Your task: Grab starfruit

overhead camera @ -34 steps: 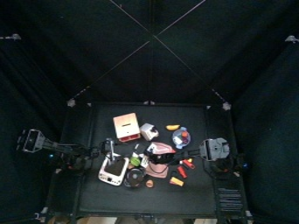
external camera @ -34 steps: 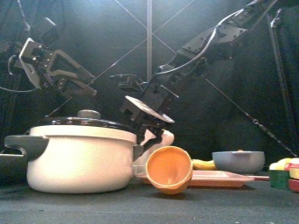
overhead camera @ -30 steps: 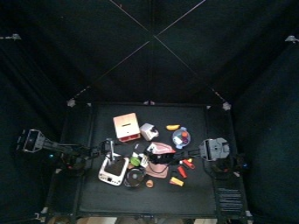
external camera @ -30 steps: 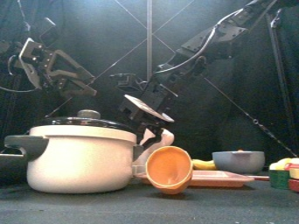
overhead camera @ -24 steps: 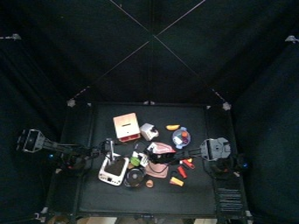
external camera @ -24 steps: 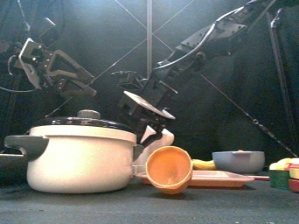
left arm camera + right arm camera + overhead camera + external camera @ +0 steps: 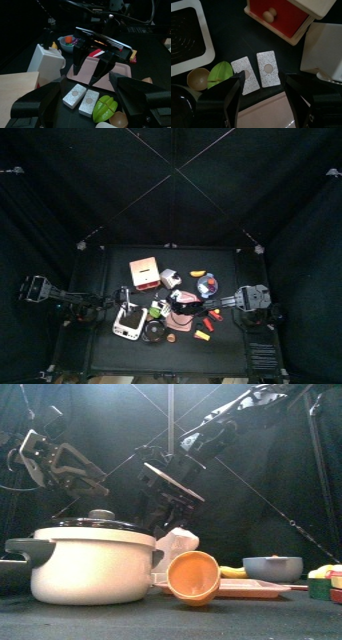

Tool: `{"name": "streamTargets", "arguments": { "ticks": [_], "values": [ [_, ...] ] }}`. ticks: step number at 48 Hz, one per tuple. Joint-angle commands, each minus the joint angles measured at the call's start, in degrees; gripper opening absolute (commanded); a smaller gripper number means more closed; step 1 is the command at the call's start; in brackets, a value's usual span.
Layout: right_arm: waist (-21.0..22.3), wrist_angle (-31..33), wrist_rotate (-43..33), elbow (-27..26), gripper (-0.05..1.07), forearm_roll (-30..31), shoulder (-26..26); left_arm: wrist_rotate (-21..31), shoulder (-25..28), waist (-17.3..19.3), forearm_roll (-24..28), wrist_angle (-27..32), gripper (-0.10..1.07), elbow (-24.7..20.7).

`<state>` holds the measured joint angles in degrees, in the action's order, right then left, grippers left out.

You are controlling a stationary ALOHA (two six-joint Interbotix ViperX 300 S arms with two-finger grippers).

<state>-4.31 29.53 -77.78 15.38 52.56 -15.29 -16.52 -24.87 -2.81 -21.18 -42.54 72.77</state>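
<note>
A: Your right gripper (image 7: pixel 264 80) hangs over the clutter just below the middle of the top view. Its jaws are spread nearly as wide as they go, with nothing between them. The starfruit (image 7: pixel 219 72) is the green ridged piece off to one side of them, not under them.

B: It's crowded in there, too. The fruit lies against a grey tile (image 7: pixel 245 81), with a second grey tile (image 7: pixel 269 67) next to that. A brown egg-shaped piece (image 7: pixel 198 77) sits just beside it on the other side.

A: So slide sideways until the fruit is centred between the jaws before you go down. I'd turn the wrist so the jaws cross the fruit's narrow width. That way one finger lands between fruit and tile instead of on the tile.

B: Keep the jaws wide until they straddle it, then close slowly, because the ridges could squirt out of a fast pinch. Watch the pink tray (image 7: pixel 271 112) edge close by.

A: Your left gripper (image 7: pixel 90 89) waits near the left side, also spread wide and empty. Leave it there. From the front the white pot (image 7: pixel 87 564) hides the fruit, so steer by the wrist camera.
</note>
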Motion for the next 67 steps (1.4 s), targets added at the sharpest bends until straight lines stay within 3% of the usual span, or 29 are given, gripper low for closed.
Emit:
{"name": "streamTargets", "arguments": {
  "ticks": [1,26,67],
  "values": [
    [-0.7,-1.23,0.0,-1.76,0.89,-0.44,0.97,-0.09,-0.09,0.0,0.0,-0.18,1.0,-0.62],
    [-2.37,-5.71,0.0,-2.55,0.89,-6.15,-2.46,-0.09,-0.09,0.0,0.0,-0.18,1.0,-0.53],
    [-1.41,-4.92,0.0,-4.31,0.89,-10.55,-5.89,-0.09,-0.09,0.0,0.0,-0.18,1.0,-0.53]
  ]
}}
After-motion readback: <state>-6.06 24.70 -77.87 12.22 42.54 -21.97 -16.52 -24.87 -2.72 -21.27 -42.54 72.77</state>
